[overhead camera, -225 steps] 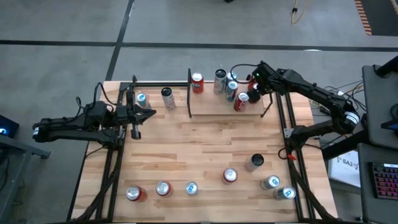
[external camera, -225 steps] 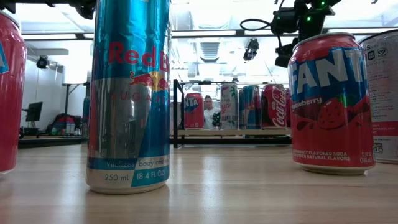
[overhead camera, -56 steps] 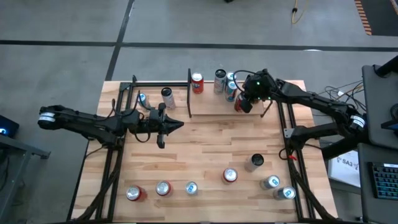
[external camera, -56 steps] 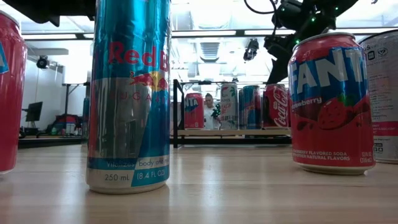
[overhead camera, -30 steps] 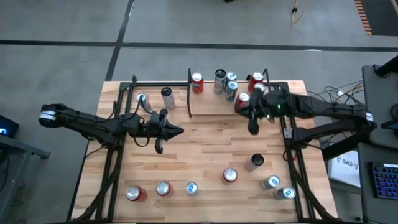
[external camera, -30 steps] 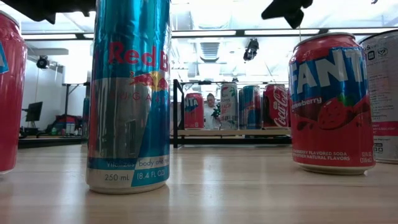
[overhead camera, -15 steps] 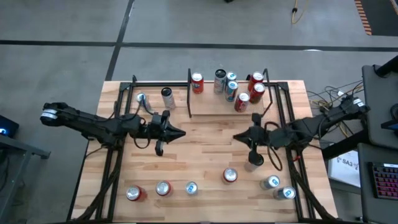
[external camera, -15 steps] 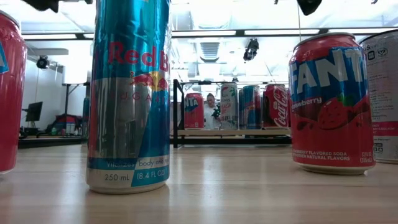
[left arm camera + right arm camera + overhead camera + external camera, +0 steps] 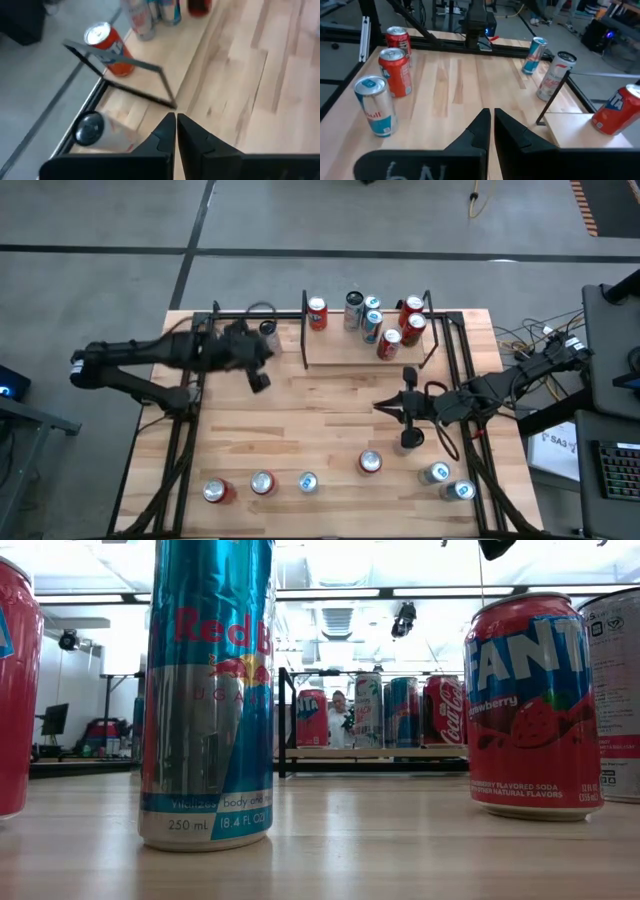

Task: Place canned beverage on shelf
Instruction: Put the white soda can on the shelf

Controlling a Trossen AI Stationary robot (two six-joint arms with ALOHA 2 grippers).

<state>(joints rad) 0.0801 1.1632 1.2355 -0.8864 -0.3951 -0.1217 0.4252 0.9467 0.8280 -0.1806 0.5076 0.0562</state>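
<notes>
above table's right middle, right gripper [image 9: 380, 406] fingers together, empty; left gripper [image 9: 262, 383] likewise, near shelf's left end. loose can [image 9: 409, 438] beside right gripper: likely stiff, smooth, slippery; grasp mid-body.
</notes>
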